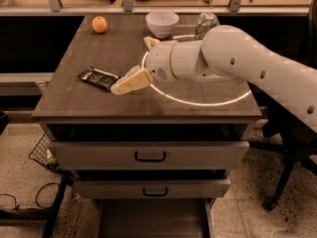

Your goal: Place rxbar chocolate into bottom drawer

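Observation:
The rxbar chocolate (pixel 98 78), a dark shiny wrapper, lies flat on the left part of the cabinet top (pixel 89 103). My gripper (pixel 131 64) is over the cabinet top just right of the bar. Its fingers are spread open and empty. The lower pale finger (pixel 130 82) reaches down to the bar's right end; I cannot tell whether it touches. The bottom drawer (pixel 153 219) is pulled out at the cabinet's foot and shows a plain grey floor. My white arm comes in from the right.
An orange (pixel 99 24), a white bowl (pixel 162 23) and a green can (pixel 205 23) stand along the back of the top. The two upper drawers (pixel 148 155) have dark handles. A wire basket (pixel 42 152) sits on the floor to the left, a chair base (pixel 282 182) to the right.

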Controlling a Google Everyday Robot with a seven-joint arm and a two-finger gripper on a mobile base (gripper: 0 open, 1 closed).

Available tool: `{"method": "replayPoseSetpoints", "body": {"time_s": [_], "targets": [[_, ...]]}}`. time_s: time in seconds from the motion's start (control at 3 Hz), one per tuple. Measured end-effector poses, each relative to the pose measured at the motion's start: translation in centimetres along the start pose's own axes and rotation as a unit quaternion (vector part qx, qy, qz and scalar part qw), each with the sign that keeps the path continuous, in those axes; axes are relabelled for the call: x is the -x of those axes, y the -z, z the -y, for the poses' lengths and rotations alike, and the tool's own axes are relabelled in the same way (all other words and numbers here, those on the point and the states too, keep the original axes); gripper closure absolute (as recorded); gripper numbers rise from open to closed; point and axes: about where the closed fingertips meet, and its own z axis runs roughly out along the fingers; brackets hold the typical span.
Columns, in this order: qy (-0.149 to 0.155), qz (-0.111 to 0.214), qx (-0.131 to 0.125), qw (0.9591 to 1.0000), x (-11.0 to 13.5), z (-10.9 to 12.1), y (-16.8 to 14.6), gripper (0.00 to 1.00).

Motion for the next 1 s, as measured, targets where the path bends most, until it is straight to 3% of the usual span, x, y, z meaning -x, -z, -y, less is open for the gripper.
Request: {"method": "replayPoseSetpoints", "body": {"time_s": [1.0], "targets": [[-0.024, 0.013, 0.011, 0.9996, -1.1, -1.3, -5.6, 0.0]]}}
